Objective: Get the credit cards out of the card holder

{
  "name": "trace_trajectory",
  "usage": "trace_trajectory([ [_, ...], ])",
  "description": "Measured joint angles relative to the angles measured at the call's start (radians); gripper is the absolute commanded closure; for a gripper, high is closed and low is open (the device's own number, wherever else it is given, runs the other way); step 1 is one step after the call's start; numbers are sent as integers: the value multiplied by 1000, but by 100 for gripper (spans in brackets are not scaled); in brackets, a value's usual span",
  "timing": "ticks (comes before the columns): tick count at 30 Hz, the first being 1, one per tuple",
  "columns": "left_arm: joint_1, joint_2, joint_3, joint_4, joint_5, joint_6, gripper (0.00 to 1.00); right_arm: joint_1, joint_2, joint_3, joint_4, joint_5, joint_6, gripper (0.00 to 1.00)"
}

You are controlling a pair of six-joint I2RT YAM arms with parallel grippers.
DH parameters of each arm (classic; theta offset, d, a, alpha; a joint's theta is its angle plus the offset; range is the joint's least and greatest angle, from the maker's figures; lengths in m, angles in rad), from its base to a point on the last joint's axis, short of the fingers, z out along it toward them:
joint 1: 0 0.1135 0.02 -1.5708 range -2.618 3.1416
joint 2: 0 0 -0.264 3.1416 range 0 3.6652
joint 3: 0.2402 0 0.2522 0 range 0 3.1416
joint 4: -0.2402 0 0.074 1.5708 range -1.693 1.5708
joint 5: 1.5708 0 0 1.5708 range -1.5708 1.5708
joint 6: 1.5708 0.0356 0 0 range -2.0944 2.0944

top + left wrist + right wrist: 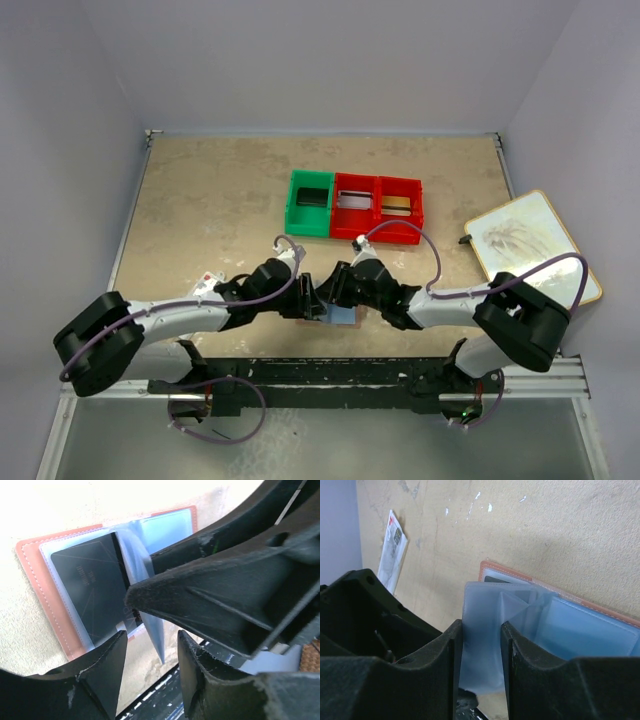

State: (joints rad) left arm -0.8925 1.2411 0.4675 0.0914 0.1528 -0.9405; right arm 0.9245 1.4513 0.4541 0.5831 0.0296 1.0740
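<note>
Overhead, we see both arms bent inward so that the left gripper and the right gripper meet over the card holder. It lies open on the table near the front edge, just ahead of the arm bases. Bare tabletop runs behind it up to a green bin and two red bins standing side by side. A pale board lies at the right edge, and a white packet lies just behind the left arm.

From the left wrist, we look at the card holder's reddish-brown rim and a dark card lying in a clear sleeve on one page. The left gripper is released, its fingers apart. A clear leaf stands on edge above the gap, touching neither finger that we can see. One finger tip of the right gripper meets the sleeves at the dark card's right edge.

From the right wrist, we see the clear leaf filling the gap between the right gripper's parted fingers; we cannot tell whether it is pinched. Open tabletop stretches beyond the card holder's far rim, with the white packet well off to the left.
</note>
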Motion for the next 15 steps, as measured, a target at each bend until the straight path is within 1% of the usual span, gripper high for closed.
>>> trace_trajectory([
  [2,-10,30,2,6,-17,0,66,-2,0,0,0,-2,0,62],
  [5,-25,64,13,10,-44,0,82,-4,-1,-2,0,-5,0,61],
  [7,-36,76,26,12,-61,1,90,-8,-7,-6,0,-6,0,59],
  [9,-50,85,47,7,-89,8,94,-11,-19,-11,-1,-6,0,55],
  [11,-60,93,73,-19,-127,18,98,-17,-33,-11,-7,-6,-4,48],
  [12,-67,95,79,-26,-139,19,100,-20,-41,-11,-10,-5,-4,42],
  [15,-79,96,103,-71,-202,30,100,-29,-83,-11,-40,-3,-12,34],
])
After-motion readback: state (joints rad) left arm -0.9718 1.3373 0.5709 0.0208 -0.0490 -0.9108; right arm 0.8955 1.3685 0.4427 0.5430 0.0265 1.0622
